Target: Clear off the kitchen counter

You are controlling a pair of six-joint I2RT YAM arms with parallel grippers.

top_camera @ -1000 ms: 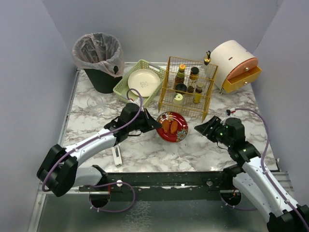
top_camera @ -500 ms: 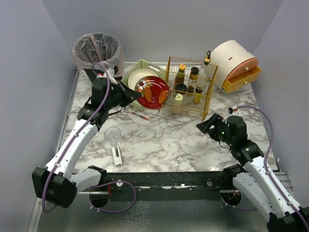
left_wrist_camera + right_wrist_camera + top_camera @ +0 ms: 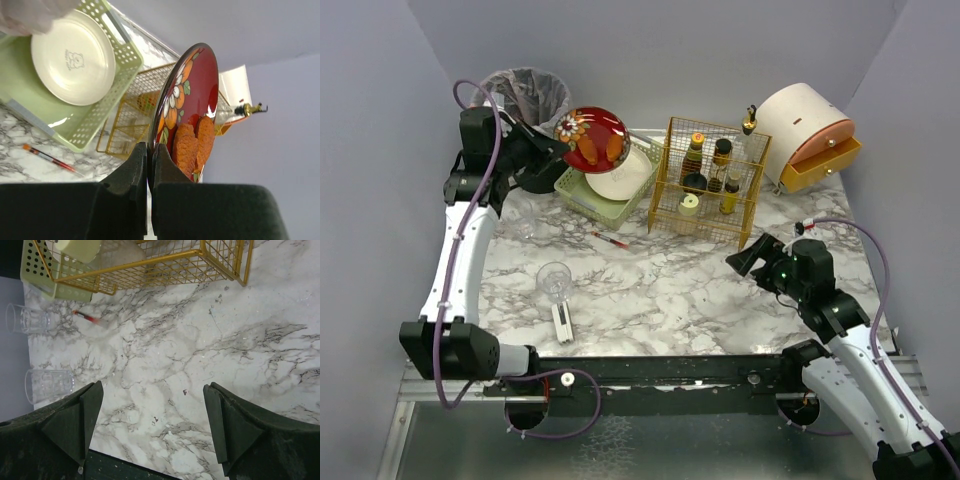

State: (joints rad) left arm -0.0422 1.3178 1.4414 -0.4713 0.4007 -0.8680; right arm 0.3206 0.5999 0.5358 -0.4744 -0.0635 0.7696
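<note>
My left gripper [image 3: 550, 152] is shut on the rim of a red flowered plate [image 3: 592, 139] and holds it tilted on edge in the air, between the bin and the pale green tray. In the left wrist view the fingers [image 3: 141, 160] pinch the plate [image 3: 187, 90], and two orange food pieces [image 3: 192, 142] still lie against its face. My right gripper [image 3: 745, 258] is open and empty, low over the marble kitchen counter [image 3: 660, 290], right of centre. The right wrist view shows bare counter [image 3: 200, 355] between its jaws [image 3: 152, 405].
A lined bin [image 3: 525, 95] stands back left. The green tray [image 3: 595, 200] holds a white plate [image 3: 620, 180]. A yellow wire rack [image 3: 710, 180] holds bottles. A round drawer box [image 3: 810, 135] is back right. A glass [image 3: 555, 280], a red pen [image 3: 610, 240] and a white item [image 3: 562, 322] lie on the counter.
My left arm lifted the red plate off the counter's middle, carried it back and left toward the bin, and tipped it on edge. The right arm barely moved.
</note>
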